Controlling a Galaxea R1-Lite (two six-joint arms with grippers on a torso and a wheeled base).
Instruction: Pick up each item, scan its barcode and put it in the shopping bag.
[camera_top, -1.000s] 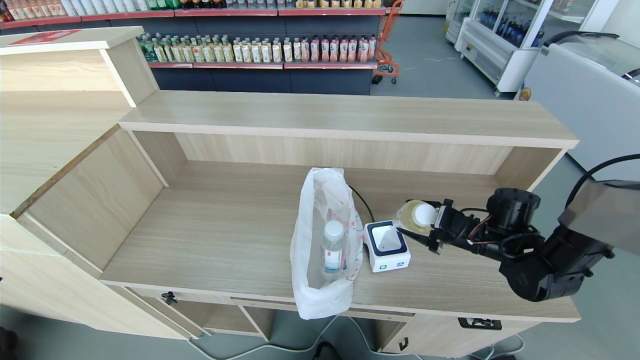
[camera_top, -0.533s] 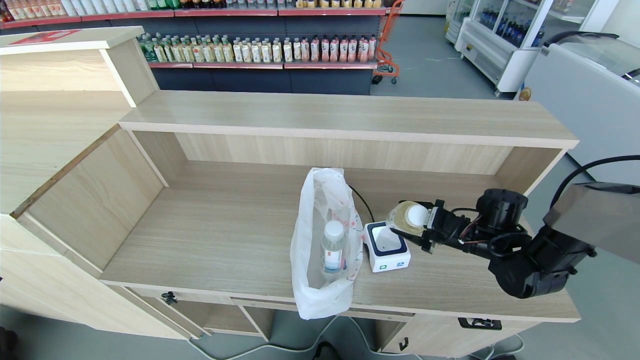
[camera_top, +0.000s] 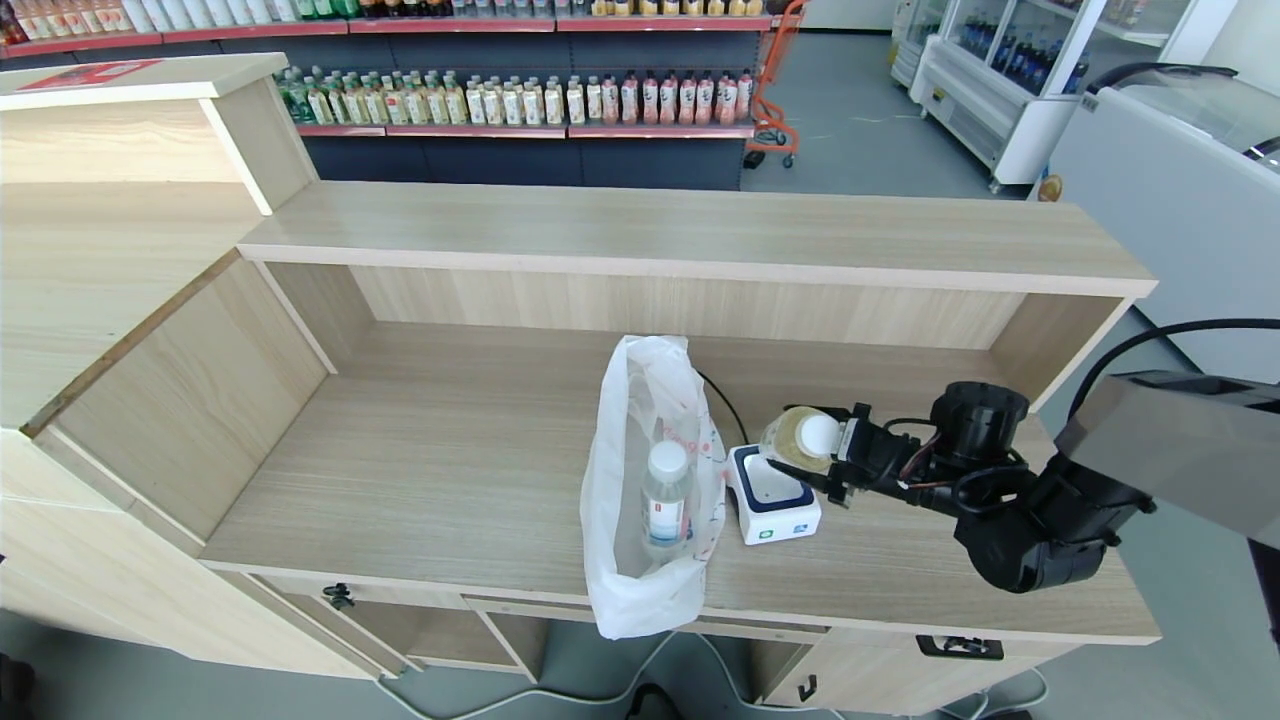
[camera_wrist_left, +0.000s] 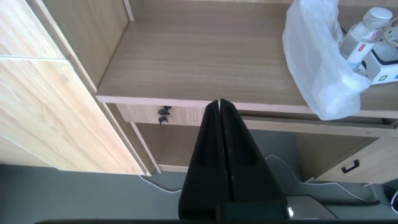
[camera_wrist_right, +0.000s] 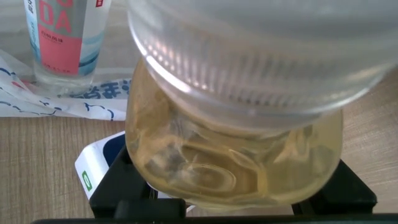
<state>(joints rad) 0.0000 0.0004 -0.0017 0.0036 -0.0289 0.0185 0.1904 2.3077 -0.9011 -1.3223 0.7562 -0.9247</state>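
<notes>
Left gripper (camera_wrist_left: 220, 109): fingers pressed flat together, grasping nothing, held off the counter (camera_top: 430, 470), above and outside its front edge, with a drawer front just beyond its tips. Ahead of this gripper lies a wide bare stretch of wood, bounded by an upright side panel at far left and a back panel under the raised ledge. Farther to its right stands the shopping bag (camera_top: 645, 560), mouth open; its lower end hangs over the counter's front edge. A water bottle (camera_top: 666, 495) stands upright inside. Right gripper (camera_top: 815, 450): clenched on the juice bottle (camera_top: 800, 438), a clear bottle of yellowish liquid with a white cap. The scanner (camera_top: 773, 493) sits under and just left of this gripper's fingertips, close beside the bag; its cable runs back behind the bag. The bottle hangs over the scanner's rear right corner; whether they touch cannot be told. In the right wrist view the juice bottle (camera_wrist_right: 236, 137) hangs above the scanner (camera_wrist_right: 99, 171), with the bag (camera_wrist_right: 56, 99) beyond. To this gripper's right, bare counter runs to the right side panel.
</notes>
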